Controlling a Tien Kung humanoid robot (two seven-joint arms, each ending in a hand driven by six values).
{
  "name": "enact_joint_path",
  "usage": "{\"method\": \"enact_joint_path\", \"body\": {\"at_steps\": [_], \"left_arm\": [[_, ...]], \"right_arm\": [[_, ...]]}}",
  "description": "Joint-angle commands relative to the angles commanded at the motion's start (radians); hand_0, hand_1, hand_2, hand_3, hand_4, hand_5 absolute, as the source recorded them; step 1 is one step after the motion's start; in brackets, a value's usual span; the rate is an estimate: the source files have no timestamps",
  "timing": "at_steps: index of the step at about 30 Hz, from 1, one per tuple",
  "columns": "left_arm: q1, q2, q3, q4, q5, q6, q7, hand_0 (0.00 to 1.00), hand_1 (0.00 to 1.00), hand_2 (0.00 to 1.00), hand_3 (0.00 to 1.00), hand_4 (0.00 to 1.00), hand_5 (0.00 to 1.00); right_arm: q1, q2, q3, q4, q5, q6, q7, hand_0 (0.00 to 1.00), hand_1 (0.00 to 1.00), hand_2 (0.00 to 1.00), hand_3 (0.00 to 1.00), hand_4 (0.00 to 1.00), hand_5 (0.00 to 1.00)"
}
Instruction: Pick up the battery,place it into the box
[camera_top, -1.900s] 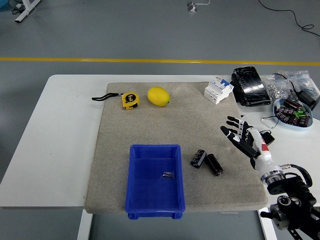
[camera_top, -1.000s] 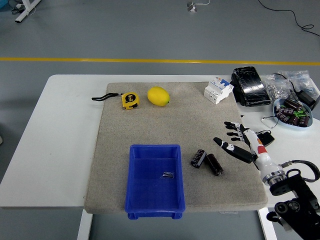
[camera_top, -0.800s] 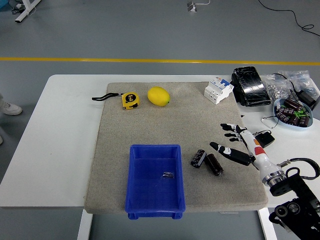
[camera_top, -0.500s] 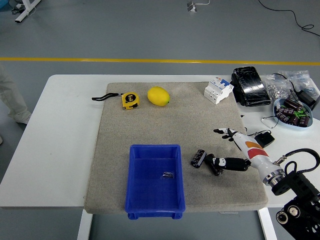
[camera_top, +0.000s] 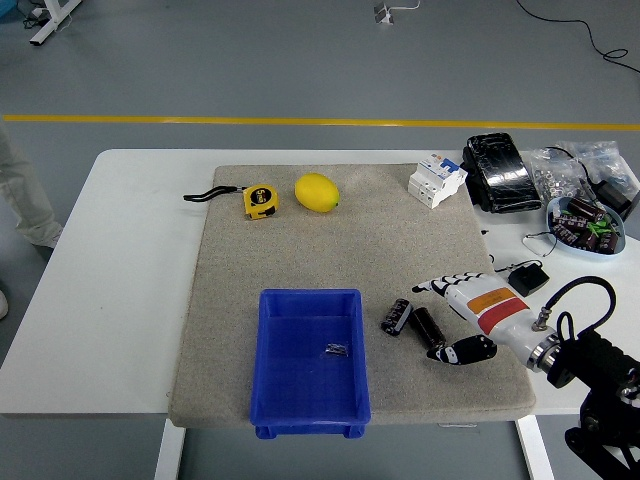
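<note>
second battery (camera_top: 397, 317) lies just beside hand (camera_top: 462, 318), apparently untouched.

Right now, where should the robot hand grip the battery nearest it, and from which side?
Grip the right battery across its round middle, coming from above and the right. It lies flat on the mat, its long axis running diagonally, with the other battery close on its left. The right robot hand is open around it, thumb near its lower end.

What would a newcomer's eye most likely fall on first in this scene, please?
Probably the bright blue box at the mat's near edge, then the right hand reaching in beside two black batteries, fingers open around the nearer one. Farther back, the yellow lemon and tape measure stand out.
</note>
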Motion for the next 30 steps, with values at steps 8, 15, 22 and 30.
{"method": "enact_joint_path", "body": {"at_steps": [8, 15, 22, 30], "left_arm": [[-0.001, 0.000, -0.007, -0.001, 0.013, 0.000, 0.004, 0.759, 0.790, 0.841, 0.698, 0.725, 0.677], [-0.002, 0.000, -0.007, -0.002, 0.015, 0.000, 0.004, 0.759, 0.790, 0.841, 0.697, 0.725, 0.676], [-0.003, 0.001, -0.005, -0.002, 0.014, 0.000, 0.003, 0.759, 0.790, 0.841, 0.698, 0.726, 0.675], [-0.006, 0.001, -0.013, -0.003, 0.027, 0.000, 0.006, 0.758, 0.790, 0.841, 0.697, 0.725, 0.675]], "right_arm": [[0.036, -0.017, -0.026, -0.004, -0.019, 0.020, -0.002, 0.701, 0.720, 0.783, 0.805, 0.986, 0.241], [0.080, -0.044, -0.073, -0.012, -0.056, 0.042, -0.008, 0.691, 0.706, 0.776, 0.791, 0.976, 0.224], [0.111, -0.060, -0.122, -0.021, -0.079, 0.064, -0.013, 0.683, 0.700, 0.774, 0.783, 0.977, 0.225], [0.137, -0.073, -0.155, -0.038, -0.072, 0.066, -0.010, 0.683, 0.698, 0.772, 0.789, 0.955, 0.200]]}}
